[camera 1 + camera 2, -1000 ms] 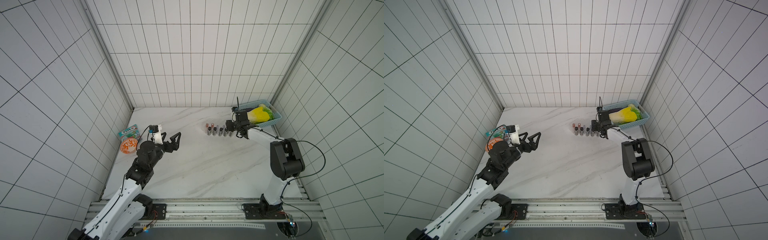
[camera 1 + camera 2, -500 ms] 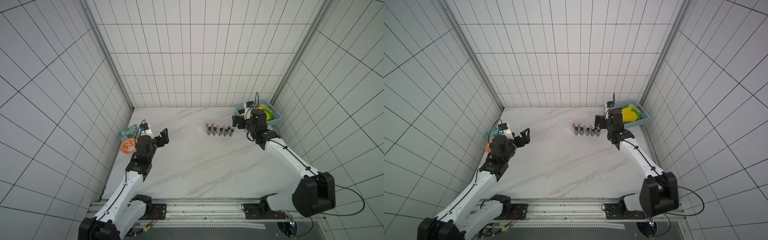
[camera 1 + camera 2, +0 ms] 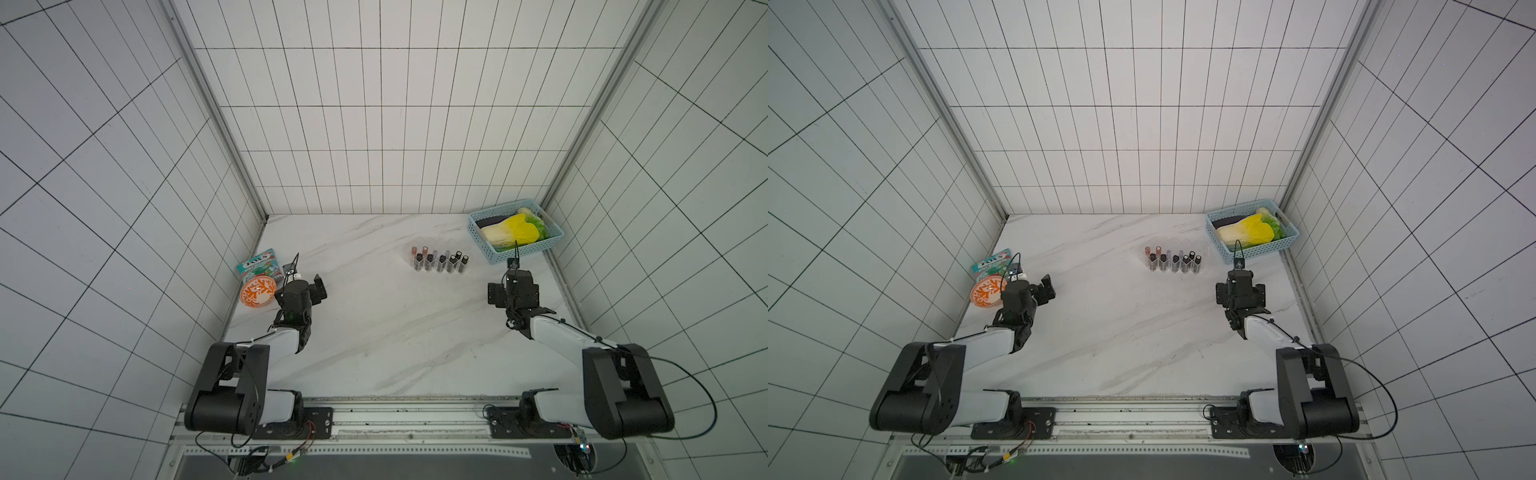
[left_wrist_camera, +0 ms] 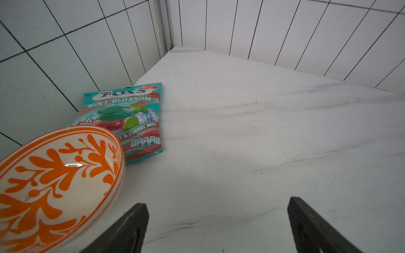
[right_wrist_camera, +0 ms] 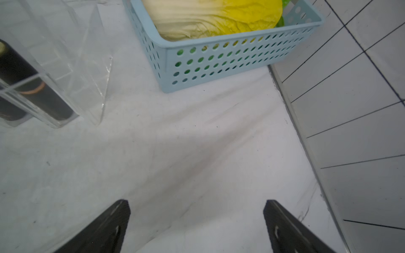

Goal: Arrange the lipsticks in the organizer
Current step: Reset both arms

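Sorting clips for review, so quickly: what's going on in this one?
Nothing is being held. The lipsticks stand upright in the clear organizer at mid-table, and no loose tube shows on the table. The left gripper hangs open beside the orange bowl and candy bag. The right gripper hangs open near the blue basket, short of the organizer.

Both top views look down from high, sharing the whole bench (image 3: 374, 340). Wrist views sit low and close: left faces the bowl (image 4: 54, 175), right the basket (image 5: 219, 61).
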### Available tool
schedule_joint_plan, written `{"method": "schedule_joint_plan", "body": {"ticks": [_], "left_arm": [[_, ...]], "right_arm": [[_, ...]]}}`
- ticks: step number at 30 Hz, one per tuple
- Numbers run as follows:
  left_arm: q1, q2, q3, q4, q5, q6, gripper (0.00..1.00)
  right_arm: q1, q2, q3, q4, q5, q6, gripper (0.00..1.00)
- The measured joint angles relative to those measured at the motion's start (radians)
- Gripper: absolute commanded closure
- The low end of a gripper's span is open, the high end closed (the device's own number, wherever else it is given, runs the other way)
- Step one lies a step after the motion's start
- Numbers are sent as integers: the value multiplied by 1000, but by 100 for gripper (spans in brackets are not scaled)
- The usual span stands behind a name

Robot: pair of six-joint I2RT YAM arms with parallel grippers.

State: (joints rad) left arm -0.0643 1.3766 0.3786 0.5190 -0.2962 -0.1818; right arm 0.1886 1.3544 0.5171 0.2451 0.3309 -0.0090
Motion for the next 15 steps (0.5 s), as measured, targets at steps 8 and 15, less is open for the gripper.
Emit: {"method": "schedule_joint_plan", "body": {"ticks": [8, 15], "left_arm": [[16, 99, -88, 386, 20, 82, 3], [25, 205, -47, 406, 107, 130, 3]], "right_arm": [[-65, -10, -70, 245, -117, -1, 1], [-123, -13, -121, 417, -197, -8, 1]]}}
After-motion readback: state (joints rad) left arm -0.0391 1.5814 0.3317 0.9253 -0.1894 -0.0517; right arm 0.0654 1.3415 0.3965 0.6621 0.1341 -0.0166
